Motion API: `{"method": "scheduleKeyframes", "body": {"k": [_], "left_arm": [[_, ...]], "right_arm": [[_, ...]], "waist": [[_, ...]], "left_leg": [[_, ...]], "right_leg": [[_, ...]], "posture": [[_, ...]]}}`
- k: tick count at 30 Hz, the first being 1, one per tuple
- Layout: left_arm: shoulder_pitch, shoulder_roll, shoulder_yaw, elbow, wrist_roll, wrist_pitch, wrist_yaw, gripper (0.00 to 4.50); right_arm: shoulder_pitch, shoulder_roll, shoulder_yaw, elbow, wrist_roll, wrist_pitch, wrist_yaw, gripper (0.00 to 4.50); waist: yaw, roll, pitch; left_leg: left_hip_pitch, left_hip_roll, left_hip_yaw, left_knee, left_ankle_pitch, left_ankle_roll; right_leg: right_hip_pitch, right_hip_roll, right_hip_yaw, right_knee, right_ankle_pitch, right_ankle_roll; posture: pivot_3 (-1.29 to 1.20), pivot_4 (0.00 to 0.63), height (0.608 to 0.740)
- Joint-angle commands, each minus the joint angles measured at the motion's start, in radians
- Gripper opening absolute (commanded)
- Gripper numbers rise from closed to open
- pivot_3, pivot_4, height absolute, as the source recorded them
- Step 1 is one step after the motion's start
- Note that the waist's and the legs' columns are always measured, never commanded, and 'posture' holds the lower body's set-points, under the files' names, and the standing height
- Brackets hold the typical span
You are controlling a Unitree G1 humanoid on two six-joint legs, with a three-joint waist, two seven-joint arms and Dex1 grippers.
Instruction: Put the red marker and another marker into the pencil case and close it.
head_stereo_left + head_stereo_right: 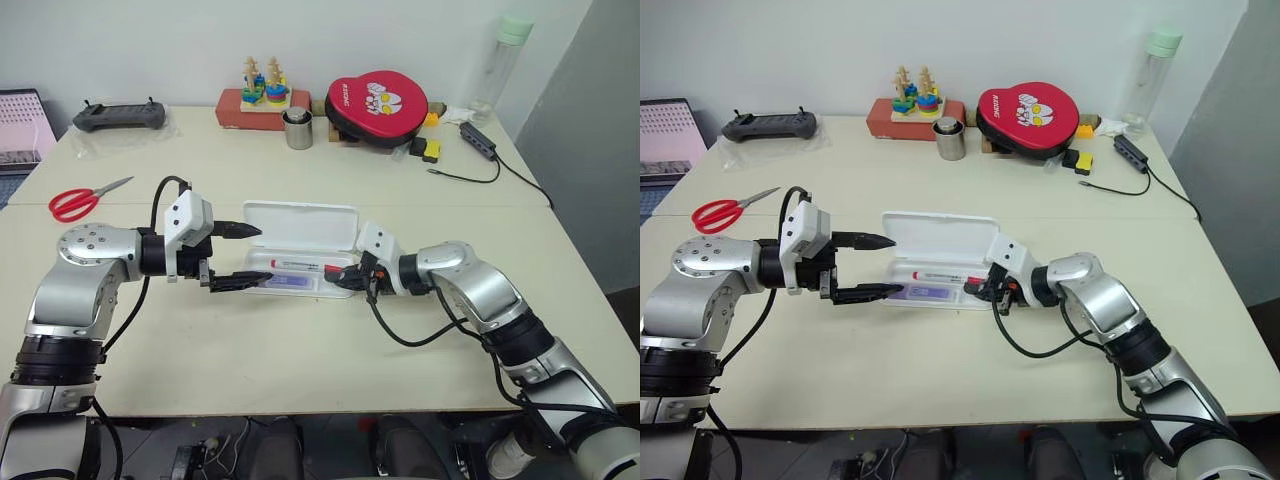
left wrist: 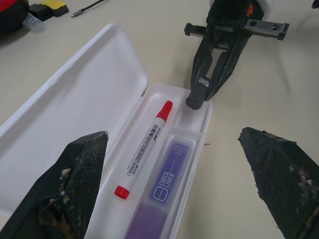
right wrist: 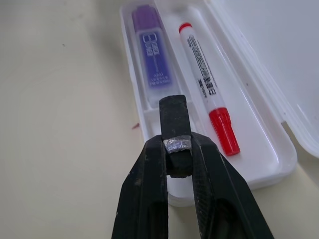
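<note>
Head views: pencil case (image 1: 300, 222) open on the table, lid up, lying between the two pincers. Left gripper (image 1: 232, 256) at its one end, fingers wide apart, empty. Right gripper (image 1: 347, 279) at the other end, fingers together.

Left wrist view: red marker (image 2: 144, 149) and purple marker (image 2: 164, 191) side by side in the tray, just ahead of the spread fingers.

Right wrist view: both markers just beyond the pinched tips.

Status, as judged: loading not yet done; lid closure outstanding.
</note>
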Motion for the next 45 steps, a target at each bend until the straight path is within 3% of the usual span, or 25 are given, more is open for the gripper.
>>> {"method": "scheduleKeyframes", "body": {"k": [1, 2, 10, 15, 16, 21, 27, 33, 41, 45], "left_arm": [[0.002, 0.011, 0.034, -0.053, -0.02, 0.0, 0.02, 4.5], [0.003, 0.01, 0.034, -0.058, -0.019, 0.002, 0.026, 4.5], [0.003, -0.002, 0.038, -0.079, -0.022, 0.025, 0.075, 4.5], [0.006, -0.048, 0.109, -0.107, -0.063, 0.109, 0.221, 4.5], [0.006, -0.06, 0.13, -0.114, -0.081, 0.139, 0.257, 4.5], [0.011, -0.116, 0.259, -0.173, -0.208, 0.27, 0.394, 4.5], [0.047, -0.095, 0.321, -0.203, -0.252, 0.314, 0.445, 4.5], [0.119, -0.057, 0.349, -0.272, -0.291, 0.312, 0.395, 4.5], [0.195, 0.018, 0.355, -0.299, -0.308, 0.313, 0.32, 4.5], [0.216, 0.031, 0.345, -0.296, -0.299, 0.294, 0.299, 4.5]], "right_arm": [[-0.032, 0.009, 0.002, 0.017, -0.025, -0.04, 0.019, 0.31], [-0.033, 0.01, 0.002, 0.023, -0.028, -0.044, 0.022, 1.01], [-0.047, 0.027, -0.024, 0.029, -0.027, -0.058, 0.044, 2.86], [-0.099, 0.084, -0.204, -0.039, 0.137, -0.04, 0.051, 4.09], [-0.125, 0.096, -0.24, -0.03, 0.162, -0.02, 0.037, 4.09], [-0.288, 0.124, -0.33, 0.161, 0.13, -0.047, -0.082, 2.98], [-0.458, 0.172, -0.289, 0.529, -0.012, -0.144, -0.207, 1.62], [-0.462, 0.224, -0.214, 0.606, -0.075, -0.191, -0.139, 0.14], [-0.295, 0.164, -0.055, 0.322, -0.081, -0.13, 0.11, 0.03], [-0.194, 0.124, 0.028, 0.218, -0.125, -0.124, 0.132, 0.03]], "waist": [[0.001, 0.0, 0.0], [0.002, 0.0, 0.0], [0.002, 0.0, 0.0], [0.003, 0.0, 0.0], [0.003, 0.0, 0.0], [0.001, 0.0, 0.0], [0.0, 0.0, 0.0], [-0.006, 0.0, 0.0], [-0.004, 0.0, 0.0], [-0.004, 0.0, 0.0]], "left_leg": [[0.0, 0.0, 0.0, 0.0, 0.0, 0.0], [0.0, 0.0, 0.0, 0.0, 0.0, 0.0], [0.0, 0.0, 0.0, -0.001, 0.0, 0.0], [0.0, 0.0, 0.0, -0.001, 0.0, 0.0], [0.0, 0.0, 0.0, -0.001, 0.0, 0.0], [0.0, 0.001, -0.001, 0.0, 0.0, 0.0], [0.001, 0.0, 0.0, -0.001, 0.0, 0.0], [0.0, 0.0, 0.001, -0.005, 0.0, 0.0], [0.001, 0.0, 0.0, -0.008, 0.0, 0.0], [0.001, 0.0, 0.0, -0.008, 0.0, 0.0]], "right_leg": [[0.0, 0.0, 0.0, 0.0, 0.0, 0.0], [0.0, 0.0, 0.0, 0.0, 0.0, -0.001], [0.0, 0.0, 0.0, 0.0, 0.0, -0.001], [0.0, 0.0, 0.0, 0.0, 0.0, 0.0], [0.0, 0.0, 0.0, 0.001, 0.0, 0.0], [0.0, 0.0, -0.001, 0.001, 0.002, -0.003], [0.0, 0.0, 0.0, 0.0, 0.003, -0.005], [-0.001, 0.0, 0.0, 0.0, 0.003, -0.005], [-0.001, -0.001, -0.001, -0.001, 0.002, -0.006], [-0.001, -0.001, -0.001, 0.0, 0.001, -0.007]], "posture": [[0.0, 0.15, 0.74], [0.0, 0.15, 0.74], [0.0, 0.15, 0.74], [0.0, 0.15, 0.74], [0.0, 0.15, 0.74], [0.0, 0.15, 0.74], [0.0, 0.15, 0.74], [0.0, 0.15, 0.74], [0.0, 0.15, 0.74], [0.0, 0.15, 0.74]]}}
